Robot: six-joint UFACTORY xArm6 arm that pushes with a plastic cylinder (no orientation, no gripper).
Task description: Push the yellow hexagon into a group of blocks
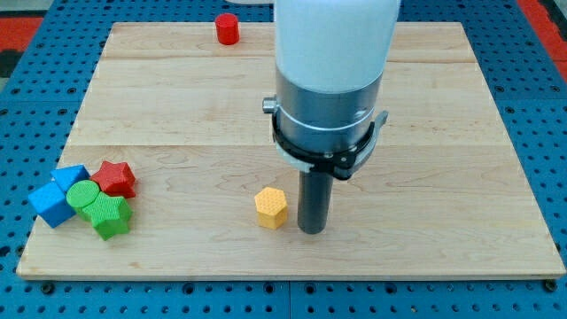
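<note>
Rod end, my tip [310, 230], is resting bare on the wooden board [177, 97], grasping nothing and standing just to the view's right of the yellow hexagon [271, 207], whether touching cannot be told. Well apart at the view's left, a group is sitting together: red star [114, 178], two blue blocks [51, 203], green cylinder [84, 196], green block [112, 217]. Near the view's top edge, a red cylinder [228, 28] is standing alone.

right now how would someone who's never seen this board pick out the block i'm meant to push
Start at the wooden board and find my dark rod coming down near its bottom edge, ending at my tip. Just to the view's left of it sits the yellow hexagon. It is the only yellow block and stands alone, far from the cluster at the view's left.
</note>
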